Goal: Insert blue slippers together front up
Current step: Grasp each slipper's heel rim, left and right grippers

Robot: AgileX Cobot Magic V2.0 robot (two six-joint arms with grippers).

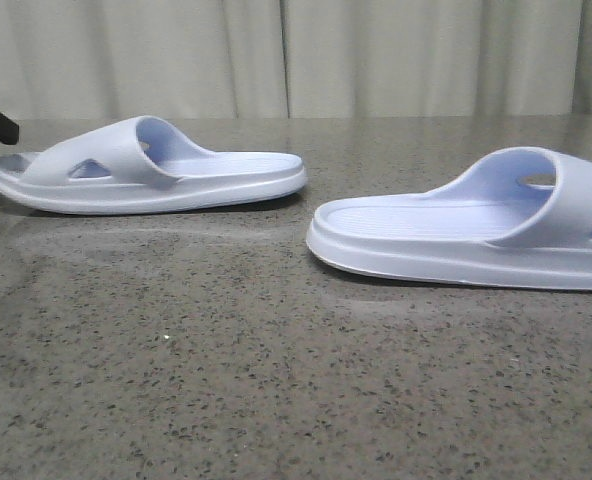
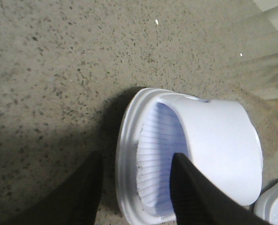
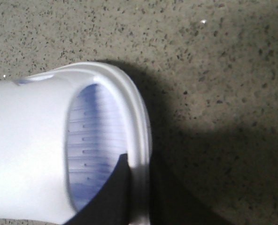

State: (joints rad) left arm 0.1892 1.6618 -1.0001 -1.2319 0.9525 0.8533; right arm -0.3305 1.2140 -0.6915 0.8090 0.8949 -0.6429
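From the front, both slippers lay flat and well apart on the table (image 1: 276, 380); my left claw (image 2: 136, 180) straddled the left slipper (image 2: 195, 150) rim, open, my right claw (image 3: 139, 187) pinched the right slipper (image 3: 45, 150) rim, so I judged squeezing firmly best.

Dark grey speckled stone-look tabletop (image 1: 276, 380), glossy, with faint pale reflections across the middle. Behind it, pale grey-green pleated curtain (image 1: 376, 55) spanning the whole background, hanging down to the table's far edge.
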